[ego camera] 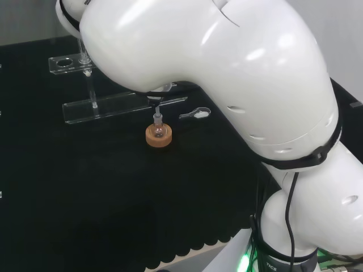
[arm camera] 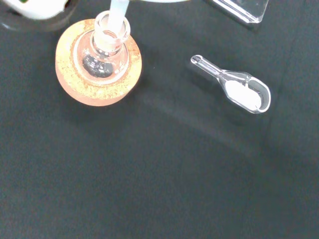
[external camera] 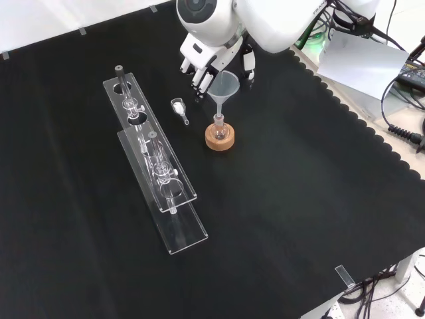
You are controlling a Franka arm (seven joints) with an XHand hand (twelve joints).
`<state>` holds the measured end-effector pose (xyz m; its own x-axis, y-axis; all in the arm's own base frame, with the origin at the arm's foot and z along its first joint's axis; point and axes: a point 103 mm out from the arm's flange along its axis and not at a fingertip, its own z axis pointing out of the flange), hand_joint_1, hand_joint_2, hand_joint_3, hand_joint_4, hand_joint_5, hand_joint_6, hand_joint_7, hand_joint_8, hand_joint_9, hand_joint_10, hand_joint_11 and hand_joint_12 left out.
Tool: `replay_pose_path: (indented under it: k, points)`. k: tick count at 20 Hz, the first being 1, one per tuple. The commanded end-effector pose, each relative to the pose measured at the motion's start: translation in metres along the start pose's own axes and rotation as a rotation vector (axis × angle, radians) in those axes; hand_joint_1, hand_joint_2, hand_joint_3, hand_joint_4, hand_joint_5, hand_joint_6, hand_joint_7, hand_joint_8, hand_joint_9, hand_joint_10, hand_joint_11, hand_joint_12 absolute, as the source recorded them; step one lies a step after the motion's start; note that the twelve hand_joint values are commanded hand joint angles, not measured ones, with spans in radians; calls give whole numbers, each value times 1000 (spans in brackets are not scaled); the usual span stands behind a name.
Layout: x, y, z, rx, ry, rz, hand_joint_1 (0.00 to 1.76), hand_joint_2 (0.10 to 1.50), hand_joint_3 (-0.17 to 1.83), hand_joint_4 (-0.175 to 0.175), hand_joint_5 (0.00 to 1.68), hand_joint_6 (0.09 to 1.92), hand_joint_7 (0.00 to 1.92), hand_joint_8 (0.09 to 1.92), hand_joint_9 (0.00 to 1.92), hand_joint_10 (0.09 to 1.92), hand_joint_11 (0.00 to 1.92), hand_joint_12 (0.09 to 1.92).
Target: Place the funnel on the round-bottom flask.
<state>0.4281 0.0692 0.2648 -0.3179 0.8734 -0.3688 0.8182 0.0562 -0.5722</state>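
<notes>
Cork ring (arm camera: 98, 62) holds small round flask (arm camera: 102, 55) mid-bench | clear funnel (external camera: 224, 88) upright, stem in flask neck | hand (external camera: 211, 66) fingers curled around funnel rim | glass scoop (arm camera: 238, 90) nearby

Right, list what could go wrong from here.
1. The funnel has its stem in the neck of the flask, and the hand is beside its cone; a sideways pull on letting go could tip it out.
2. The flask merely sits on a cork ring; a nudge could topple both.
3. The scoop of white powder lies nearby and could get knocked.
</notes>
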Motion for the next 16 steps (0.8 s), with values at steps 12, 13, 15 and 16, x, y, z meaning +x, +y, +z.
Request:
replay_pose_path:
  k: [12, 13, 15, 16]
  points:
    - [0, 9, 8, 11, 4, -4, 771, 712, 557, -2, 501, 589, 585, 696, 1120, 520, 459, 1293]
    - [0, 10, 8, 12, 5, -4, 772, 712, 557, -2, 501, 590, 585, 696, 1120, 520, 459, 1293]
    - [1, 12, 11, 15, 3, -4, 772, 712, 557, -2, 501, 590, 585, 696, 1120, 521, 460, 1293]
    - [2, 13, 13, 16, 0, -5, 772, 712, 557, -2, 502, 591, 585, 696, 1120, 521, 460, 1293]
